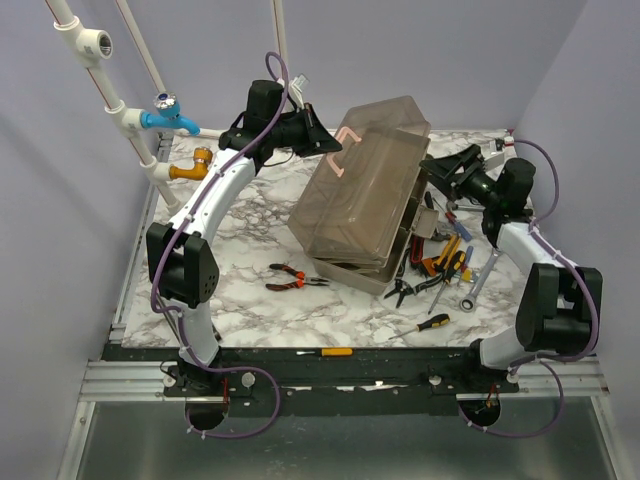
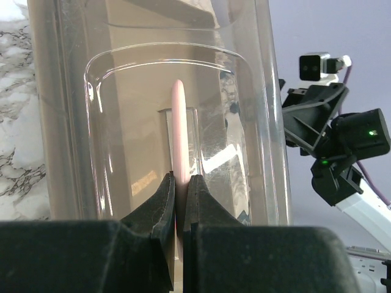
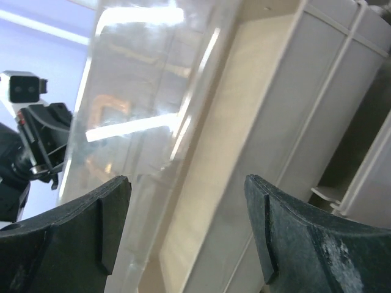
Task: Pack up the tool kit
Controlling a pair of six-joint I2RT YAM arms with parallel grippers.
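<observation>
The tool kit's beige-grey toolbox (image 1: 360, 200) sits tilted mid-table, its smoky lid down over the top. My left gripper (image 1: 330, 140) is at the box's upper left and is shut on the pink handle (image 2: 178, 134), which runs up from between the fingers (image 2: 165, 201) in the left wrist view. My right gripper (image 1: 434, 172) stands open beside the box's right end; between its pads (image 3: 113, 207) I see only the lid (image 3: 140, 110) and the beige wall (image 3: 263, 122) further off, nothing held. Loose tools (image 1: 440, 265) lie to the right of the box.
Red-handled pliers (image 1: 295, 278) lie left of the box's front. A yellow-and-black screwdriver (image 1: 425, 325) lies near the front, an orange one (image 1: 325, 352) on the front rail. White pipes with a blue tap (image 1: 168, 117) and an orange tap (image 1: 190, 168) stand back left.
</observation>
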